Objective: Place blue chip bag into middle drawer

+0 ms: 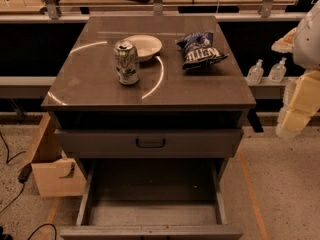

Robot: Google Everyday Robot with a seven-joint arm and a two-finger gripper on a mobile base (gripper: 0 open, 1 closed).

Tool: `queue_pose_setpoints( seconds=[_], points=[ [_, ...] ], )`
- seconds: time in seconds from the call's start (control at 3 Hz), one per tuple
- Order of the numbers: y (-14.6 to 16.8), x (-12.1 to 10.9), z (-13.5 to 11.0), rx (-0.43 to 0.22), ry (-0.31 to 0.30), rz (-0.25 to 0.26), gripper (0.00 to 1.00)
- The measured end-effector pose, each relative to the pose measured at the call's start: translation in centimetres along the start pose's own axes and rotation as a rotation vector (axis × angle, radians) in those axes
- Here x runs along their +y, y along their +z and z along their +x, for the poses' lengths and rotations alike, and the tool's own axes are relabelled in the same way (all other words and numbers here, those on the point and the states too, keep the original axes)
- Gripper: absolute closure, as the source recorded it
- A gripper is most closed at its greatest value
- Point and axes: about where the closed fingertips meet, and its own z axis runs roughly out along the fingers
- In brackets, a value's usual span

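Observation:
The blue chip bag is dark blue and crinkled, with white lettering. It lies on the back right of the grey cabinet top. The middle drawer is pulled out at the bottom of the view, and its plain grey floor holds nothing. My gripper, made of cream-coloured parts on a white arm, hangs at the right edge of the view. It is off the cabinet's right side, apart from the bag and higher than it. It holds nothing that I can see.
A green-and-silver drink can and a white bowl stand left of the bag. A closed drawer front with a black loop handle sits above the open drawer. A cardboard box is on the left, two clear bottles on the right, and cables on the floor.

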Motion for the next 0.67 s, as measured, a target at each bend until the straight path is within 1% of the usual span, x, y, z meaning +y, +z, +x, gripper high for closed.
queue_pose_setpoints(
  seconds=[0.33, 0.67],
  points=[
    [0.0, 0.0, 0.0, 0.000, 0.000, 0.000, 0.00],
    [1.0, -2.1, -0.4, -0.145, 0.112, 0.046, 0.00]
  ],
)
